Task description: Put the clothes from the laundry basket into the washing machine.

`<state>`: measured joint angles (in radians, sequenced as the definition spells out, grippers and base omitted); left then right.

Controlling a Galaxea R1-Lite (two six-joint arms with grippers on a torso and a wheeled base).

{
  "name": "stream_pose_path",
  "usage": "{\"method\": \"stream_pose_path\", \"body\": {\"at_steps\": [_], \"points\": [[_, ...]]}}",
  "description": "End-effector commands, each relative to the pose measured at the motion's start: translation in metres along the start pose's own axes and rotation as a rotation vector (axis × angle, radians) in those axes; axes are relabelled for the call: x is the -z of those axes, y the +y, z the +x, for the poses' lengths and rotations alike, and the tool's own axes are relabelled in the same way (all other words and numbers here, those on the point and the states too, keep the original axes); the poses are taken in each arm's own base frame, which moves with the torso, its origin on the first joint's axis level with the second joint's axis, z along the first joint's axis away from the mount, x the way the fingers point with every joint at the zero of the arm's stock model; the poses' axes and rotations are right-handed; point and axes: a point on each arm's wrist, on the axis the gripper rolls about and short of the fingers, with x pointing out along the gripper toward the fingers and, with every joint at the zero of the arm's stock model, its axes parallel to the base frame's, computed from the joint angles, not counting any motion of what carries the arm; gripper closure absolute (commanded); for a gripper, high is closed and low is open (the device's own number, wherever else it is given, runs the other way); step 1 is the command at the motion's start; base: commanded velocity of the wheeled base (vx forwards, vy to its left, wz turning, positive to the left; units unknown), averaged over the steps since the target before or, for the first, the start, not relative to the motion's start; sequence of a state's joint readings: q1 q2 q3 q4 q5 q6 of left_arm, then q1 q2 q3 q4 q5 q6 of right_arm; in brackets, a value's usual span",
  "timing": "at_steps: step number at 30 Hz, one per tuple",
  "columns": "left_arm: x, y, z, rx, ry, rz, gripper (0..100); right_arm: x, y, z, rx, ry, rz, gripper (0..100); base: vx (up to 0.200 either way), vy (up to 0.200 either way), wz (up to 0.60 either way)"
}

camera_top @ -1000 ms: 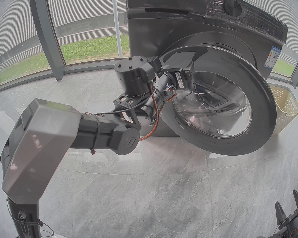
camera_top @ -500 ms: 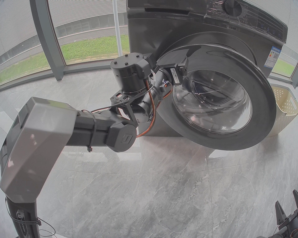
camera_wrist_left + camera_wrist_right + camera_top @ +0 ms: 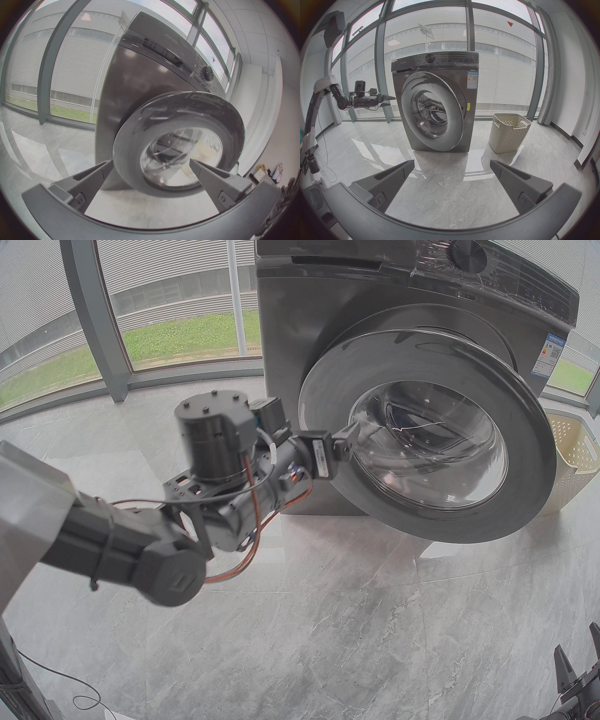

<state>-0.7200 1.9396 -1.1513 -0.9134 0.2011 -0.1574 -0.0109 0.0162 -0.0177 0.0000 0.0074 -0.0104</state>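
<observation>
The dark grey washing machine (image 3: 350, 296) stands by the windows, its round glass door (image 3: 431, 440) swung part way out from the front. My left gripper (image 3: 350, 435) hangs open just off the door's left rim, touching nothing. In the left wrist view the gripper (image 3: 149, 165) faces the door (image 3: 178, 143); a pale shape (image 3: 204, 150) shows through the glass, and I cannot tell what it is. The cream laundry basket (image 3: 578, 455) stands on the floor right of the machine. My right gripper (image 3: 452, 164) is open and low, well back from the machine (image 3: 437, 106) and the basket (image 3: 509, 131).
Grey marble floor (image 3: 350, 627) spreads wide in front of the machine. Tall windows (image 3: 169, 302) and their frames run behind and to the left. A wall with a curtain (image 3: 550, 87) closes the right side past the basket.
The door swung slightly further toward the machine. My left arm then drew back from the door's upper left rim, down and to the left. The right gripper kept still.
</observation>
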Motion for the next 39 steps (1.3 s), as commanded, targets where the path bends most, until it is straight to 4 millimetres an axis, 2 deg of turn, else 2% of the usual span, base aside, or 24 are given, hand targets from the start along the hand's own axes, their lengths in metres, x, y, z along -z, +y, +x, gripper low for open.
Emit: {"method": "stream_pose_path", "body": {"at_steps": [1,2,3,10,13,17,21,27,30,33,35,37,39], "points": [[0.008,0.032,-0.177,0.059,0.157,0.039,0,0.005,0.000,0.000,0.000,0.003,0.000,0,0.000,0.000,0.00],[0.009,0.033,-0.181,0.059,0.160,0.039,0,0.005,0.000,0.000,0.000,0.003,0.000,0,0.000,0.000,0.00],[0.014,0.039,-0.200,0.058,0.178,0.045,0,0.005,0.000,0.000,0.000,0.003,0.000,0,0.000,0.000,0.00],[0.034,0.058,-0.277,0.070,0.199,0.065,0,0.005,0.000,0.000,0.000,0.003,0.000,0,0.000,0.000,0.00],[0.032,0.065,-0.298,0.054,0.161,0.103,0,0.005,0.000,0.000,0.000,0.003,0.000,0,0.000,0.000,0.00],[0.025,0.079,-0.320,-0.093,0.092,0.112,0,0.005,0.000,0.000,0.000,0.003,0.000,0,0.000,0.000,0.00],[0.034,0.089,-0.350,-0.260,0.103,0.121,0,0.005,0.000,0.000,0.000,0.003,0.000,0,0.000,0.000,0.00],[0.059,0.083,-0.399,-0.344,0.032,0.134,0,0.005,0.000,0.000,0.003,0.003,0.006,0,0.000,0.000,0.00],[0.074,0.082,-0.408,-0.432,0.072,0.135,0,0.005,0.000,0.000,0.003,0.003,0.001,0,0.000,0.000,0.00],[0.076,0.082,-0.408,-0.485,0.086,0.123,0,0.005,0.000,0.000,0.001,0.005,-0.002,0,0.000,0.000,0.00],[0.078,0.080,-0.410,-0.542,0.063,0.169,0,0.005,0.000,0.000,0.001,0.006,-0.002,0,0.000,0.000,0.00],[0.084,0.080,-0.411,-0.556,0.115,0.213,0,0.005,0.000,0.000,0.001,0.006,-0.002,0,0.000,0.000,0.00],[0.083,0.080,-0.411,-0.557,0.107,0.178,0,0.005,0.000,0.000,0.001,0.005,-0.002,0,0.000,0.000,0.00]]}}
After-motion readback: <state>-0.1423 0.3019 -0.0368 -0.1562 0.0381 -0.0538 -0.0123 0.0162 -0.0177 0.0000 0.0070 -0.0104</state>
